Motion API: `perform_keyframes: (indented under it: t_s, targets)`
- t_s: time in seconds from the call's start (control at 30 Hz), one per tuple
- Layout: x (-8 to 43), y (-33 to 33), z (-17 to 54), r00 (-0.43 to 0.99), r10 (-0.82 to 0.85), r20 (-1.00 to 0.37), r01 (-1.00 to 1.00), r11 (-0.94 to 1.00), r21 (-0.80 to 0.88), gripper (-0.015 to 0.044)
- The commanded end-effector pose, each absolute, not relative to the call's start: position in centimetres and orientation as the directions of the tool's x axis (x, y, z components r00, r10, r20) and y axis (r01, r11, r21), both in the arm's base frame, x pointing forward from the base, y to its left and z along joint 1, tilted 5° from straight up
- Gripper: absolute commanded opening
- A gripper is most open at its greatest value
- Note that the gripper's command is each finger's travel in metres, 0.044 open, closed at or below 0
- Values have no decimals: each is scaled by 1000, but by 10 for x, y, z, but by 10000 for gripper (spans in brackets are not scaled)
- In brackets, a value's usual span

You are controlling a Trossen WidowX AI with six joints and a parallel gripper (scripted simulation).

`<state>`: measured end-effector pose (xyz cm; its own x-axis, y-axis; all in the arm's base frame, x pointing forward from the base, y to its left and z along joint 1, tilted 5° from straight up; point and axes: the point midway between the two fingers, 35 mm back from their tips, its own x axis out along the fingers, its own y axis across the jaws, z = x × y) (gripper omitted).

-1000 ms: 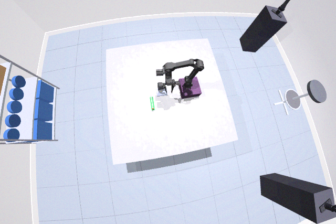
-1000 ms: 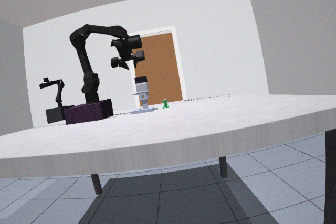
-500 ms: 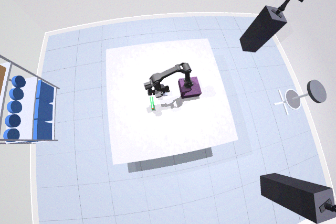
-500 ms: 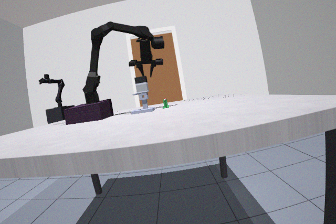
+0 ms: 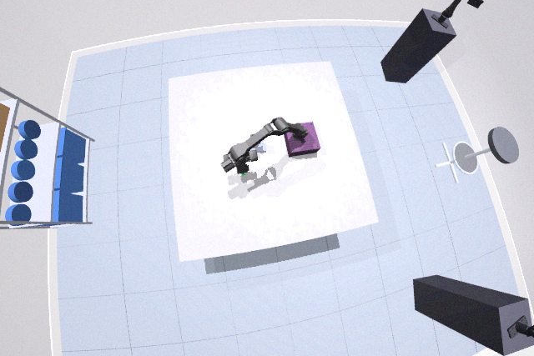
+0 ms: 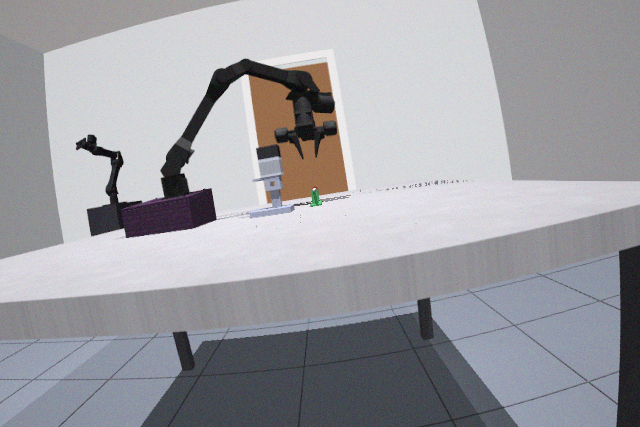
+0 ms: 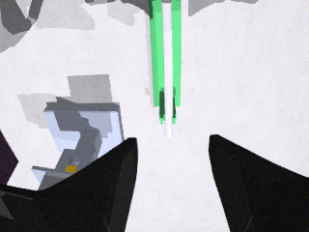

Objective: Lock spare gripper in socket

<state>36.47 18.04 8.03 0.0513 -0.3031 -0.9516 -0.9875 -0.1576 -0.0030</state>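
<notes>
My gripper [image 5: 242, 167] [image 6: 309, 157] [image 7: 173, 145] is partly open, with nothing between its fingers. It points down, well above the green cradle [image 5: 244, 173] [image 6: 315, 200] [image 7: 156, 72]. The white pin [image 7: 168, 72] lies lengthwise in that cradle, its near end sticking out towards the space between my fingertips in the wrist view. The light blue-grey mount [image 5: 259, 147] [image 6: 271, 212] [image 7: 108, 126] stands beside the cradle. The dark-topped spare gripper [image 6: 268, 152] stands upright on it. A square hole shows below it. A small yellow patch [image 7: 71, 169] shows on the mount in the wrist view.
The purple base block [image 5: 303, 141] [image 6: 160, 215] carries my arm, on the mount's other side from the cradle. The white table [image 5: 275, 214] [image 6: 361, 241] bears everything. Other arms on dark pedestals [image 5: 418, 48] [image 5: 470, 304], a stool [image 5: 503, 145] and a shelf rack [image 5: 56, 157] stand away from the table.
</notes>
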Motion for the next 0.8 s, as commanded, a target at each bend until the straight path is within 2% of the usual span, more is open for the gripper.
perform_keyframes:
  t_s: [0.0, 0.37, 0.77]
  targets:
    - [368, 179, 79, 62, -315, -947, -988, -152, -14, 180]
    - [368, 174, 12, 62, -315, -947, -988, -152, -14, 180]
    - [368, 172, -4, 62, -315, -947, -988, -152, -14, 180]
